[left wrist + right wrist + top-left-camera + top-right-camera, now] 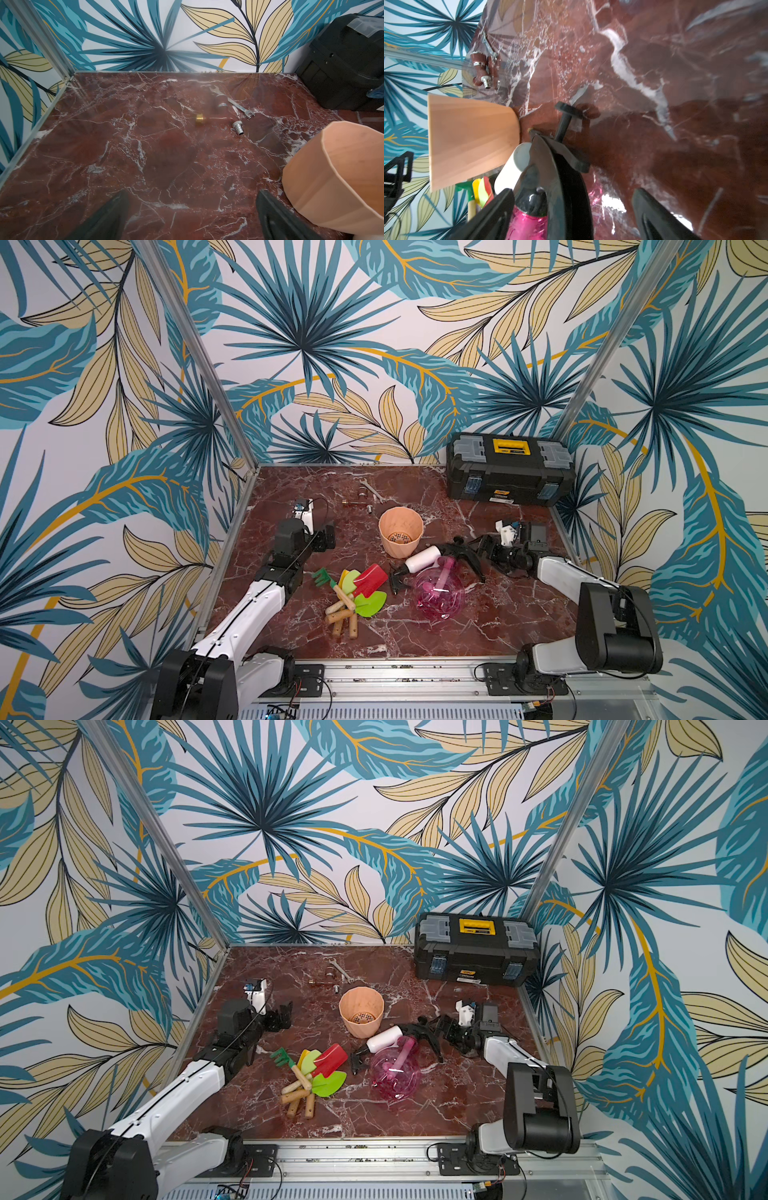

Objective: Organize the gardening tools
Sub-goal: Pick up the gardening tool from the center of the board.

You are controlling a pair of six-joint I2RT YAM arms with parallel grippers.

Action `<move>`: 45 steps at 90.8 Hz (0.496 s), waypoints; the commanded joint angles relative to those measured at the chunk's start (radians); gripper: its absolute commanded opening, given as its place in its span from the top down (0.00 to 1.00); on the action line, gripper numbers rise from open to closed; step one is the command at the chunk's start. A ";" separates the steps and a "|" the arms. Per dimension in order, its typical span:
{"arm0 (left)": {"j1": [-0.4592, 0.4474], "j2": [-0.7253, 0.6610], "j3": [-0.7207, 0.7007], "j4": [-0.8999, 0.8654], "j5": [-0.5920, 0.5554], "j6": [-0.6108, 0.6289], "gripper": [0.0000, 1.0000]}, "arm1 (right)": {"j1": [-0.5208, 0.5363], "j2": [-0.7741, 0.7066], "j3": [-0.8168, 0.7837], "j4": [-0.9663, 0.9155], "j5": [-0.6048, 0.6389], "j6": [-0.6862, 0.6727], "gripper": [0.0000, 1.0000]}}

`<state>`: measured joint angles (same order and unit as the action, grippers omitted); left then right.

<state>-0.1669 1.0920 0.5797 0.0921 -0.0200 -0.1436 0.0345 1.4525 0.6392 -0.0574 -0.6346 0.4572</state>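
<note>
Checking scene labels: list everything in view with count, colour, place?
wooden-handled plastic hand tools: five, red, yellow, lime, dark-green heads, piled front-centre
translucent pink sprayer with black top: one, on its side, right of pile
peach plastic pot: one, upright, mid-table
silver wrench: one, far side
metal fittings: three, brass and silver, beside wrench
black-and-yellow toolbox: one, closed, far right corner
red marble table: one, beneath all
left gripper: black, open, empty, left of pot
right gripper: black, open, astride sprayer's black top
</note>
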 commanded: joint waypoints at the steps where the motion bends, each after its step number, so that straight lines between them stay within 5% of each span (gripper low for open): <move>1: -0.011 -0.029 -0.008 -0.042 0.020 -0.021 0.00 | 0.004 0.037 -0.032 0.026 -0.137 0.060 0.13; 45: -0.017 -0.042 -0.045 -0.019 -0.004 0.009 0.00 | 0.004 0.091 -0.131 0.221 -0.254 0.125 0.36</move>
<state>-0.1780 1.0573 0.5495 0.0628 -0.0181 -0.1459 0.0345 1.5337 0.5236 0.0982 -0.8467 0.5652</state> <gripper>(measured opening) 0.997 0.673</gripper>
